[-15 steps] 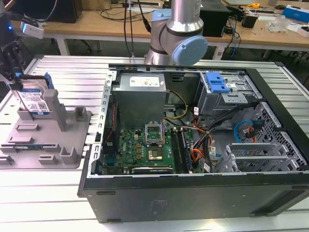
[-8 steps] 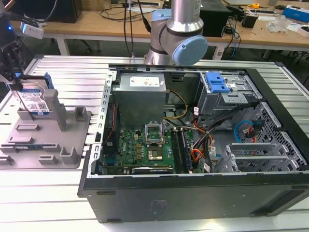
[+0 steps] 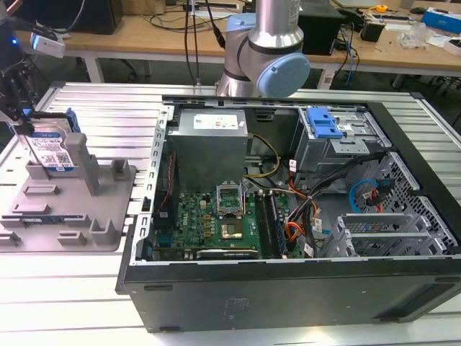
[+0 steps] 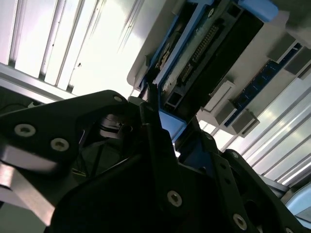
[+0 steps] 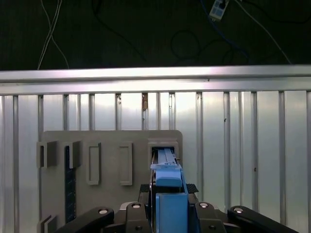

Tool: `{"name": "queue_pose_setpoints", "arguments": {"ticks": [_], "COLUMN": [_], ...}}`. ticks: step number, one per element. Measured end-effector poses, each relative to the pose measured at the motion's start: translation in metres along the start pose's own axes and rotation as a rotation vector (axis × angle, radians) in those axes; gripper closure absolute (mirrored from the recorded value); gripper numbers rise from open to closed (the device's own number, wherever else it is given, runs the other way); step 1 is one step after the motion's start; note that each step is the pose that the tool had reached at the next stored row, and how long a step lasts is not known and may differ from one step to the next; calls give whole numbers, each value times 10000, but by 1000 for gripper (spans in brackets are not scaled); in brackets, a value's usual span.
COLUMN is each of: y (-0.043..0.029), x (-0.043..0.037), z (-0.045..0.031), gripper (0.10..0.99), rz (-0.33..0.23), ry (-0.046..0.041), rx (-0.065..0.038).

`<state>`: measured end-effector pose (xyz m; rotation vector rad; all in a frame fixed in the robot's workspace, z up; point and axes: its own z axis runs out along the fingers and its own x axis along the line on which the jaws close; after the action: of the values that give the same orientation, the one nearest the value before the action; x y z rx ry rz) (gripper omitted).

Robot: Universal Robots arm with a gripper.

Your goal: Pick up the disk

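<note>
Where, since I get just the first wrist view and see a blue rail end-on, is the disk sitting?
Observer: In the exterior view the disk stands upright on edge in the grey fixture, at the exterior view's left.
Operator: Which face is turned outward?
Observer: Its white-and-blue label faces the exterior camera.
Operator: Anything close beside the fixture?
Observer: An open computer case lies right next to it, toward the exterior view's right.
</note>
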<state>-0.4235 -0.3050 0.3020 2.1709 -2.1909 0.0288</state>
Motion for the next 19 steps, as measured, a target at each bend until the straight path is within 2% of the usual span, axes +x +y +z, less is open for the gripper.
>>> {"name": "queue_pose_setpoints", "arguments": {"ticks": [1, 5, 14, 15, 16, 19], "y": [1, 9, 22, 22, 24, 26], "x": [3, 19, 46, 51, 57, 65], "z": [-45, -356, -858, -936, -1051, -1201], "gripper": [722, 722, 722, 722, 722, 722], "rz": [0, 0, -1, -1, 0, 0], "ry": [1, 0, 0, 0, 1, 0], "rx": [0, 0, 0, 0, -1, -1]}}
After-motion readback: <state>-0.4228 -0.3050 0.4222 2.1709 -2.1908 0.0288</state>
